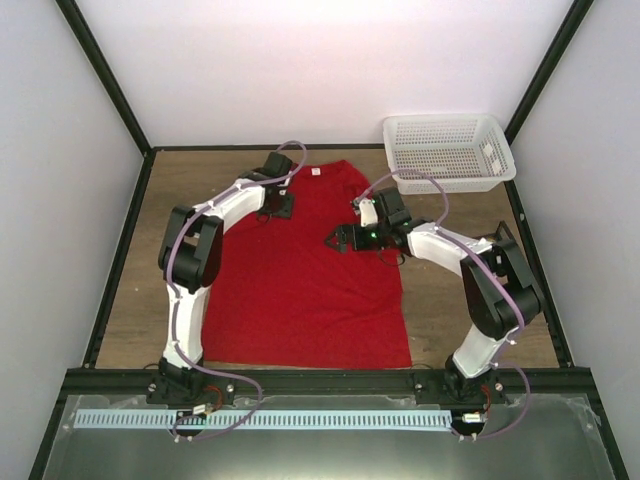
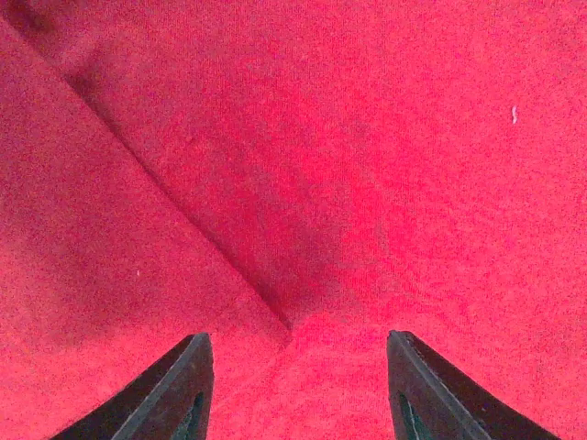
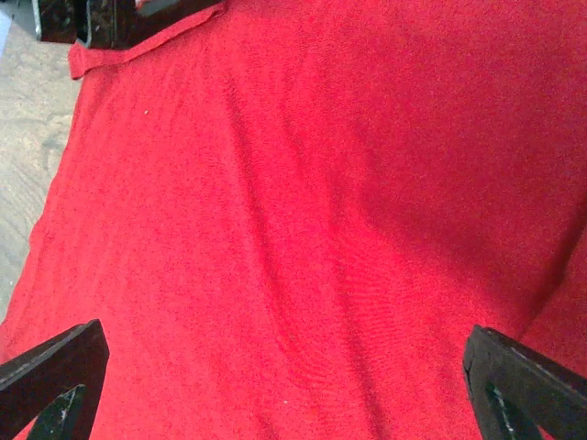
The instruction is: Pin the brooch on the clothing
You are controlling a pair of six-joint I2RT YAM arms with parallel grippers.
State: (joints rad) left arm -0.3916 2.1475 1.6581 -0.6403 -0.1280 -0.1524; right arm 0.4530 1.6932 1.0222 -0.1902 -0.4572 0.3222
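Note:
The red T-shirt [image 1: 300, 290] lies flat on the table, neck with its white label [image 1: 317, 171] at the far end. My left gripper [image 1: 278, 207] is open over the shirt's upper left part; in the left wrist view [image 2: 293, 337] its fingers straddle red cloth [image 2: 385, 165] just below the corner of a folded edge [image 2: 183, 220]. My right gripper [image 1: 333, 240] is wide open and empty low over the shirt's right middle; the right wrist view [image 3: 284, 335] shows only red cloth [image 3: 321, 229] between the fingers. No brooch is in view.
A white mesh basket [image 1: 448, 152] stands at the back right corner. The wooden table [image 1: 130, 290] shows left and right of the shirt, and also in the right wrist view [image 3: 23, 137]. The left gripper's black body [image 3: 92, 18] shows at that view's top left.

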